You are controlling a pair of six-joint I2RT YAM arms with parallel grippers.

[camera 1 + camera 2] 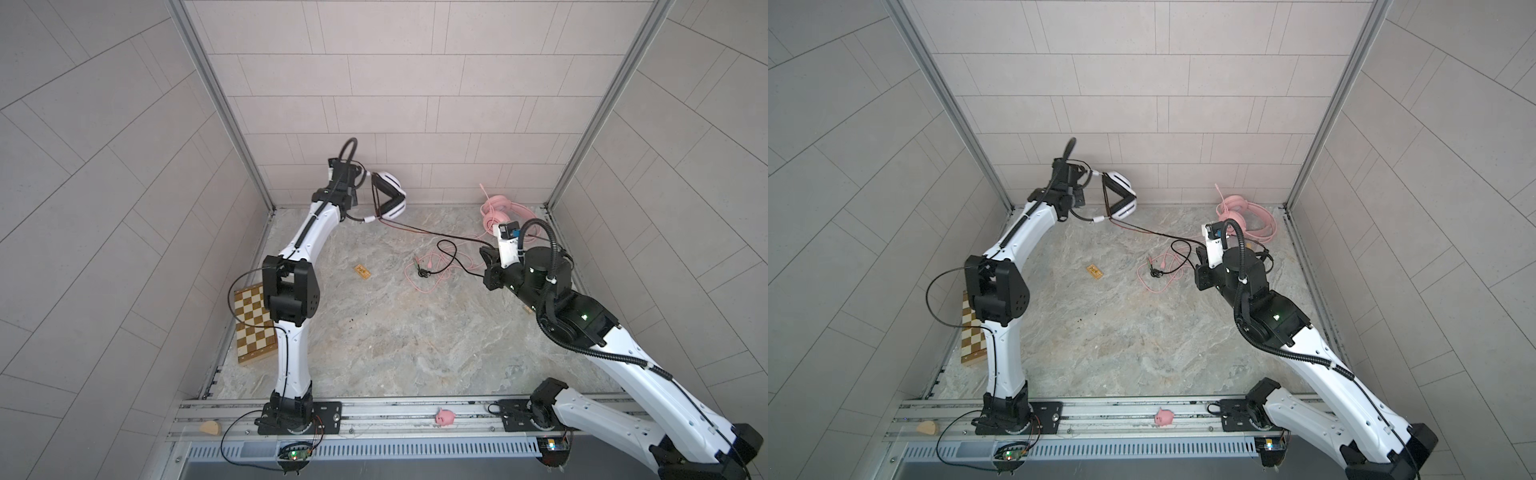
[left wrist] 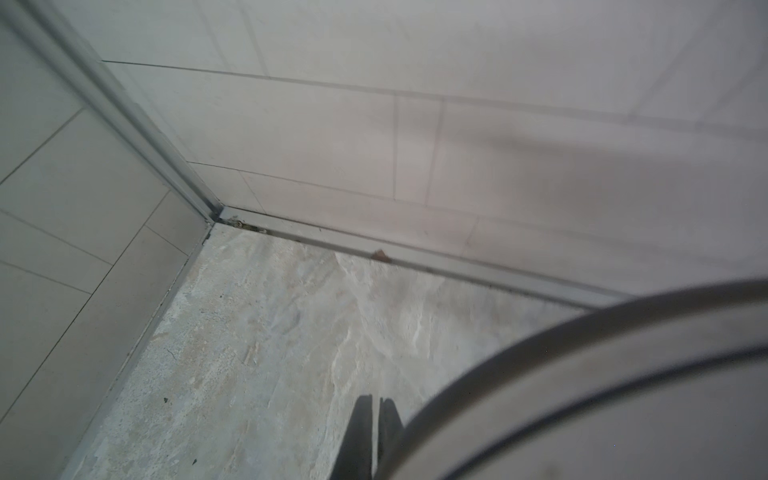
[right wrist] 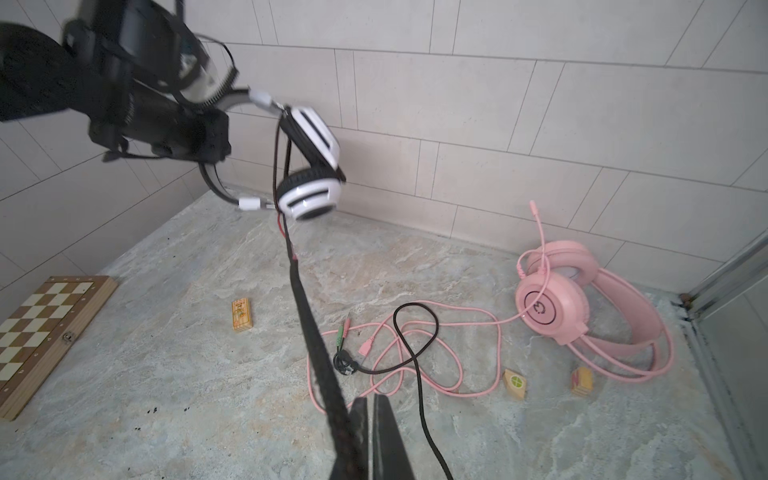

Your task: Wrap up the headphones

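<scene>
1. Two tiled walls (image 2: 291, 124) meet in a corner just ahead of the left hand (image 2: 377, 409); open tabletop (image 1: 374, 332) lies below it.
2. The left hand is raised, with its fingers closed together. The right hand (image 3: 372, 405) is lower and is closed on the taut black cable (image 3: 309, 328).
3. The white headphones (image 1: 392, 195) hang with their band looped around the left hand. The pink headphones (image 1: 498, 208) lie on the tabletop ahead of the right hand.

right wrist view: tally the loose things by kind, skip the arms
headsets: 2 - white headset, pink headset
chessboard: 1
wooden blocks: 3
total: 6
</scene>
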